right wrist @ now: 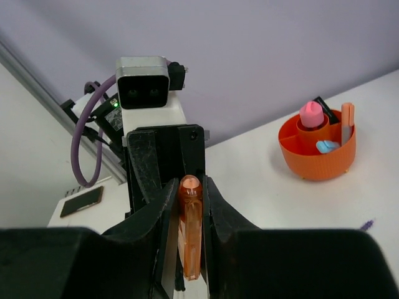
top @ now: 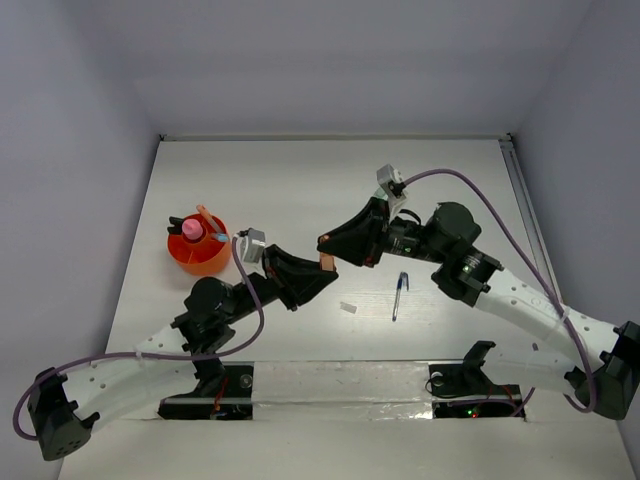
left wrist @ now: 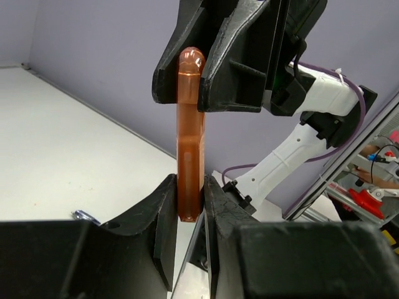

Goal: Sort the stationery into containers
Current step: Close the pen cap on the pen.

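One marker (left wrist: 190, 137) clamped, left claw (left wrist: 190, 194), right claw (right wrist: 189, 194)

Table (top: 300, 190) seen from high above and behind the arms, far off, left wrist view set close behind the left gripper (left wrist: 190, 202), faced at the right gripper (left wrist: 197, 87), right wrist view faced back the other way, orange marker (left wrist: 190, 137) shared by all three, orange pot (right wrist: 318, 159) shared by top and right wrist views
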Controlling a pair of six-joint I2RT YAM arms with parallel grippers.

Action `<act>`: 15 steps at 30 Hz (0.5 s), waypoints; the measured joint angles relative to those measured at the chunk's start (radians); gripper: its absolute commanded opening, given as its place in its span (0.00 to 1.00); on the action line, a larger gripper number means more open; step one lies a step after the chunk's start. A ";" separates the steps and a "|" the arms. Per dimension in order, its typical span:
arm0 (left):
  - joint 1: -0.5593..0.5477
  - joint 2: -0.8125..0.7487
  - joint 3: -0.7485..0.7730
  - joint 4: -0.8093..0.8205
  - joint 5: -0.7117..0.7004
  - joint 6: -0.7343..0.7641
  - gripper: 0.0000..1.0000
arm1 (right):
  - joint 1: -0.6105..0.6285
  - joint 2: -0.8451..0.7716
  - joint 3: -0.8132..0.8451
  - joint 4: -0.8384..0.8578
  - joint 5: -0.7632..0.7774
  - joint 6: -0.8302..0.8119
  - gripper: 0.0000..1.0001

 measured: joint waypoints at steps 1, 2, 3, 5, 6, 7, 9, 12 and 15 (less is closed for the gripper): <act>0.000 0.000 0.008 -0.019 -0.002 0.000 0.00 | -0.004 -0.004 -0.021 0.031 -0.001 0.010 0.00; 0.000 0.000 0.016 -0.037 -0.002 0.001 0.00 | -0.005 -0.008 -0.042 0.058 -0.001 0.019 0.00; 0.002 0.000 0.024 -0.066 -0.002 0.002 0.00 | -0.008 -0.013 -0.070 0.092 0.000 0.029 0.00; 0.005 0.000 0.039 -0.123 0.000 0.004 0.00 | -0.013 -0.018 -0.124 0.152 0.007 0.049 0.00; 0.007 0.000 0.047 -0.154 0.001 0.005 0.00 | -0.016 -0.019 -0.148 0.177 0.015 0.057 0.00; 0.013 0.000 0.052 -0.185 0.006 0.006 0.00 | -0.016 -0.021 -0.172 0.198 0.024 0.065 0.00; 0.029 0.000 0.059 -0.238 0.022 0.005 0.00 | -0.015 -0.021 -0.213 0.233 0.047 0.075 0.00; 0.055 0.022 0.079 -0.308 0.055 0.002 0.00 | -0.015 -0.028 -0.264 0.263 0.081 0.089 0.00; 0.074 0.056 0.106 -0.356 0.090 -0.001 0.00 | -0.015 -0.048 -0.308 0.285 0.125 0.101 0.00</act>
